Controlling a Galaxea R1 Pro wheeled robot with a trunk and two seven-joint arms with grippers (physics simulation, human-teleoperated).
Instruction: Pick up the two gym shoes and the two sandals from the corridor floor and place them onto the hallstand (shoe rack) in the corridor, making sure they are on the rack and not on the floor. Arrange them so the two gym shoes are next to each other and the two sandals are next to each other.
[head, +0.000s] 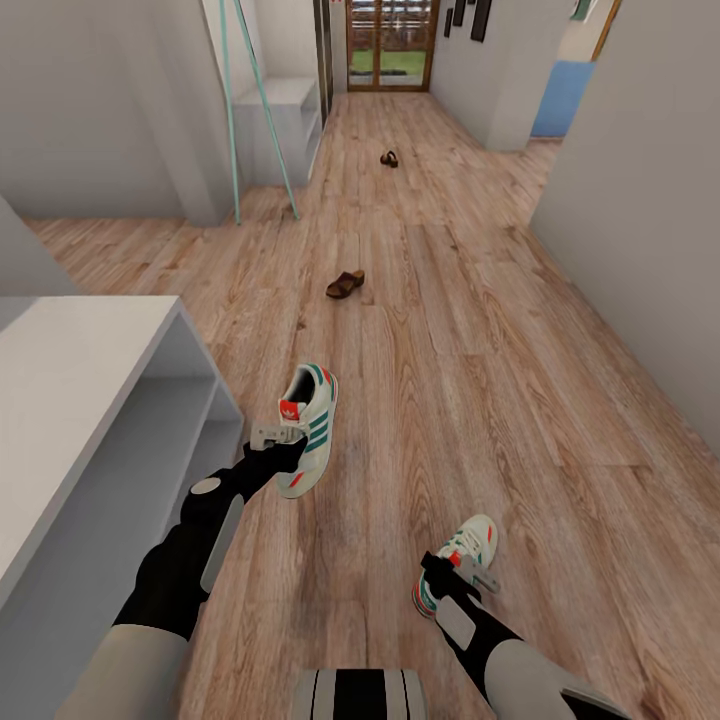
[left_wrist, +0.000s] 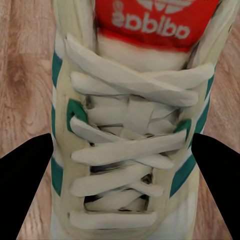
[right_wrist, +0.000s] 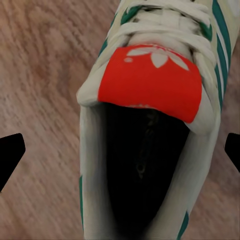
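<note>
Two sneakers are being dealt with at once here, and that's where the trouble could start. The left gripper (head: 272, 437) is wrapped around one gym shoe (head: 308, 428) just off the front corner of the hallstand (head: 90, 400); in the left wrist view the dark fingers (left_wrist: 25, 185) are seen flanking the laced upper (left_wrist: 127, 145) on both sides, so it's judged to be pinched across the shoe, though actual contact can't be confirmed. The right gripper (head: 470, 570) is parked at the second gym shoe (head: 458, 572), farther out from the hallstand on the corridor floor (head: 480, 350) — its fingertips (right_wrist: 10, 155) are spread wide, well apart from the shoe's collar (right_wrist: 145, 150), so nothing is held there yet. Risk one: the laces are soft and the upper is rounded, so the first shoe could be squeezed out or tipped when it's swung toward the shelf. Risk two: the rack's side panel is close to that arm, and a clip on the edge could knock the shoe loose. Meanwhile the two sandals — one (head: 345, 285) beyond the hallstand, one (head: 389, 158) much farther down the corridor — are untouched, so room needs to be left beside the sneakers.
</note>
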